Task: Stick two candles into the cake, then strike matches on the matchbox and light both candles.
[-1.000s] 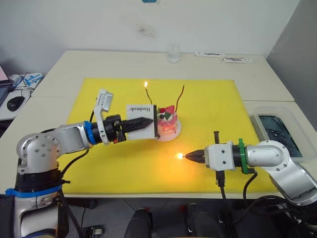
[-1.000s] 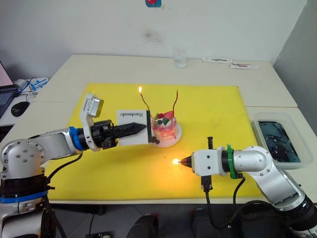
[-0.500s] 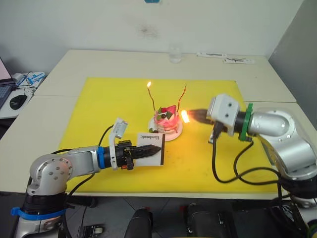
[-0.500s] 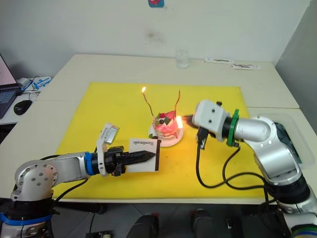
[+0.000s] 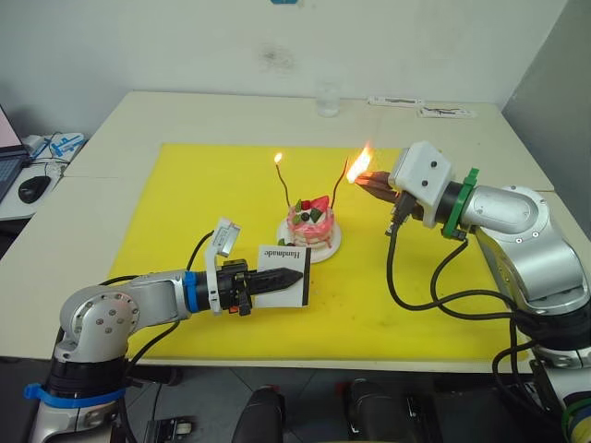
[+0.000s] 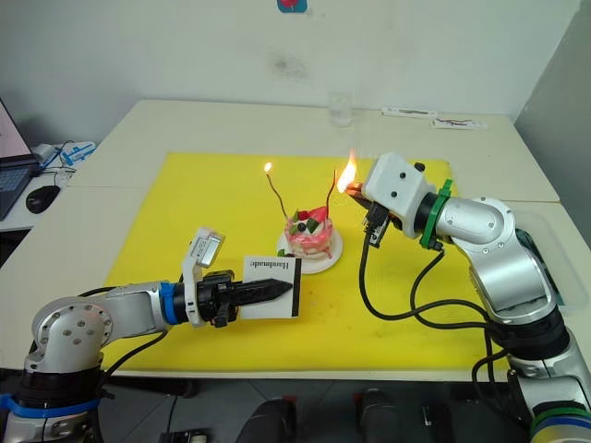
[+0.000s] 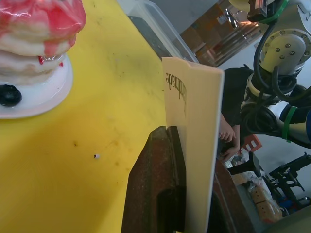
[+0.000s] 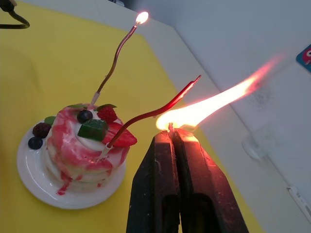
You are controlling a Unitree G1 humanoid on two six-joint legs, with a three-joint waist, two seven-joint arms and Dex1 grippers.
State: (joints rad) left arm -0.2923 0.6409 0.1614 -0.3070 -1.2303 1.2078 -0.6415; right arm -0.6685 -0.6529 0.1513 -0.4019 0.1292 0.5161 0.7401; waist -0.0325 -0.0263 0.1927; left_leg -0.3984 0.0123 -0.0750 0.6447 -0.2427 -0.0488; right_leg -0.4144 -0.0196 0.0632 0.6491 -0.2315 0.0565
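The pink-and-white cake (image 5: 310,224) stands on its white plate (image 5: 328,249) in the middle of the yellow mat (image 5: 185,203). Two wavy candles stand in it. The tan candle (image 8: 114,57) burns at its tip. The red candle (image 8: 160,108) leans toward my right gripper, its tip unlit. My right gripper (image 5: 364,179) is shut on a burning match (image 8: 171,127), whose large flame lies just beside and below that tip. My left gripper (image 5: 295,276) is shut on the white matchbox (image 5: 283,273), held upright over the mat in front of the cake.
A clear glass (image 5: 323,99) stands at the table's far edge, and flat white items (image 5: 420,110) lie at the back right. A mouse (image 5: 33,189) sits on the side desk to the left. Open mat lies left and right of the cake.
My right gripper carried the burning match from the mat's front up past the cake to the red candle's tip. My left gripper drew the matchbox from beside the cake toward the front, then held still.
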